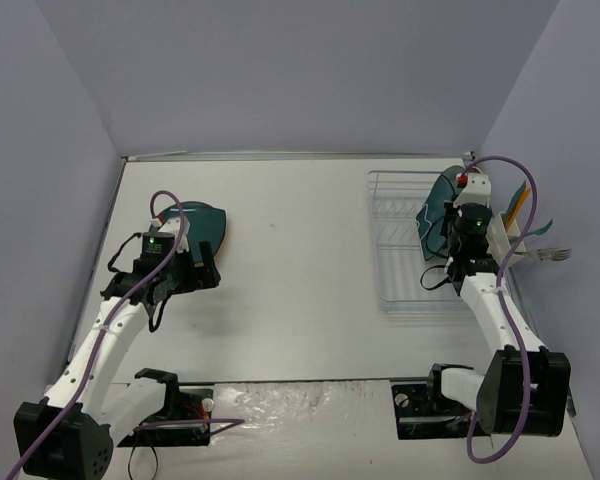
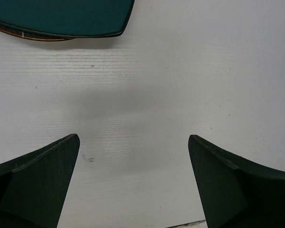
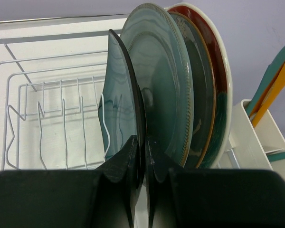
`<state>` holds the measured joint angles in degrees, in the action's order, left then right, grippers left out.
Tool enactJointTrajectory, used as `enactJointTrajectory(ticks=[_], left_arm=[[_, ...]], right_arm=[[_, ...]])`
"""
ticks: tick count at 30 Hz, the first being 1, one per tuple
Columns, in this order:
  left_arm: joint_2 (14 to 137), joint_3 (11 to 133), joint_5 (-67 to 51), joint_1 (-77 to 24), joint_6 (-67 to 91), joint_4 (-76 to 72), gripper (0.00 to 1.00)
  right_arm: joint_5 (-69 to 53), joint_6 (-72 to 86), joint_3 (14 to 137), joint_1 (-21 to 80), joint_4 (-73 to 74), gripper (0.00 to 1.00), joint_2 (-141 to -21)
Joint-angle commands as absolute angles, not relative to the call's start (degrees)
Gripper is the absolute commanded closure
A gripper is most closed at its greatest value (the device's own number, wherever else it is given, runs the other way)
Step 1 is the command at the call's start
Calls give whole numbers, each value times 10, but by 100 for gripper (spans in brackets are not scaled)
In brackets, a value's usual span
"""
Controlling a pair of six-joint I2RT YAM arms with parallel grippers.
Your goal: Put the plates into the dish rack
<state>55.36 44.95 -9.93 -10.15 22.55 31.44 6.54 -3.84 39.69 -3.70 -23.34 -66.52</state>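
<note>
The white wire dish rack stands at the right. My right gripper is shut on the near rim of a glossy blue-teal plate standing upright in the rack. Behind it stand a grey-green round plate, a dark plate with an orange edge and a red plate with teal flowers. My left gripper is open and empty above bare table. Just beyond it lies a dark teal squarish plate on an orange plate. This stack also shows in the top view.
The side utensil holder on the rack's right holds yellow and teal utensils, and a fork sticks out to the right. The rack's left slots hold nothing. Grey walls close in the table on three sides.
</note>
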Motion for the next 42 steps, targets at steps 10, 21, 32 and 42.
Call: enactJointTrajectory(ticks=[10,21,32,42], left_arm=[[558,470,-96,-103,212,289,3],[558,471,-94,-102,211,292,3],[555,470,-88,-103,212,293,3],[550,469,-79,-103,211,293,3]], right_arm=[[65,47,341,-32,-237,100,-651],[152,32,329,-6,-284,100,-642],[203,26,335,11,-371,100,-685],[264,40,290,46,-429,100,-701]])
